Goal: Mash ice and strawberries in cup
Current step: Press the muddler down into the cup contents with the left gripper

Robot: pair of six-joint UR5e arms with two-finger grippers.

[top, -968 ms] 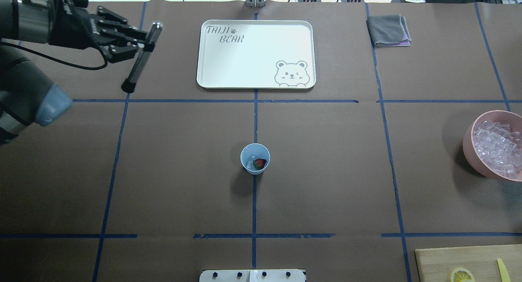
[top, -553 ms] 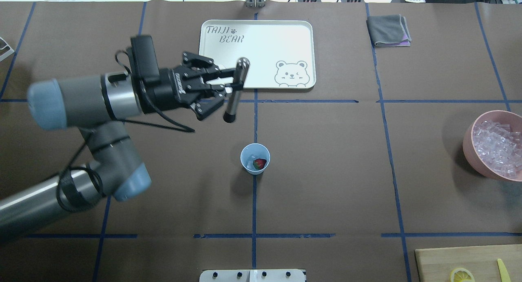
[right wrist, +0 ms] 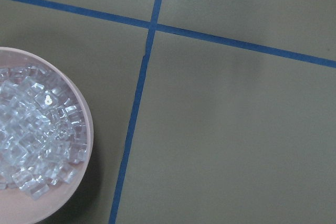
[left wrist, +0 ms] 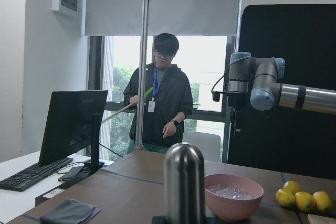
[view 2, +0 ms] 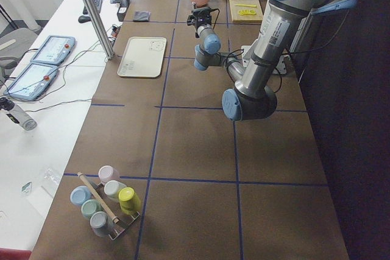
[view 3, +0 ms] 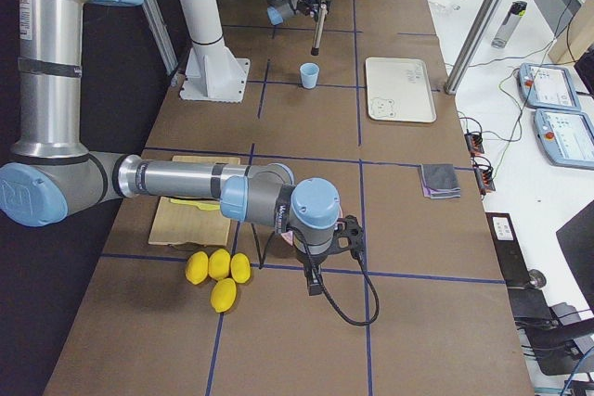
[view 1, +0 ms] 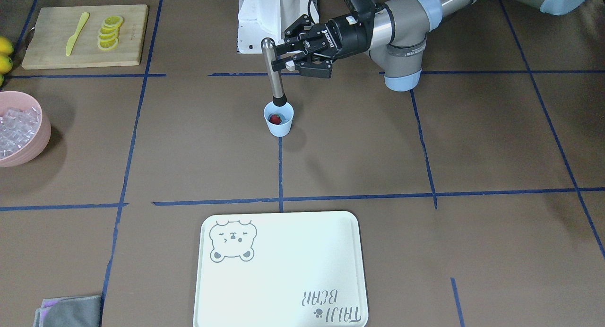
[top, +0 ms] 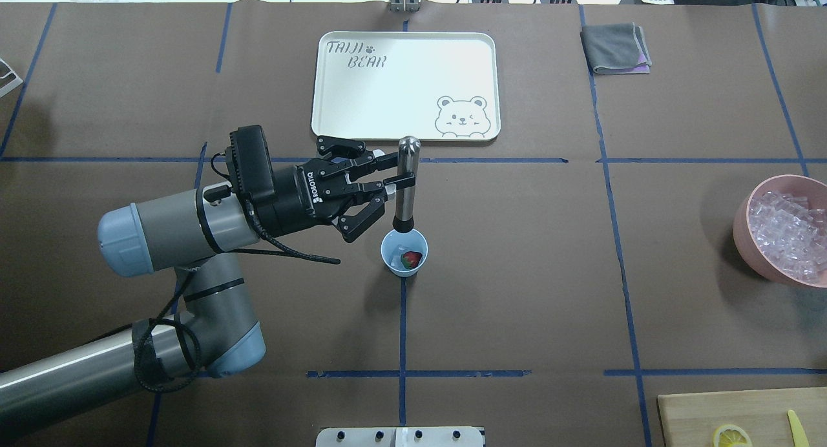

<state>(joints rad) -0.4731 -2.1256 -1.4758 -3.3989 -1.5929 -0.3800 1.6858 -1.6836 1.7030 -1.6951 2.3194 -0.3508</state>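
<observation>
The light-blue cup (top: 404, 266) stands at the table's middle with a red strawberry (top: 411, 259) and a bit of ice (top: 398, 248) inside. My left gripper (top: 391, 179) is shut on an upright steel muddler (top: 406, 185). The muddler's black tip hangs at the cup's far rim. In the front view the muddler (view 1: 273, 72) stands just over the cup (view 1: 280, 126) and the strawberry (view 1: 275, 118). The left wrist view shows the muddler's top (left wrist: 184, 182). My right gripper (view 3: 309, 264) shows only in the exterior right view and is open.
A pink bowl (top: 743, 230) heaped with ice (top: 791, 230) sits at the right edge, below the right wrist camera (right wrist: 86, 129). A white bear tray (top: 406, 85) lies beyond the cup. There is a grey cloth (top: 615, 48) far right and a cutting board (view 1: 85, 34) with lemon slices.
My left arm has swept from the far left corner to the table's middle with the muddler, which now stands upright over the cup. The cup has not moved.
</observation>
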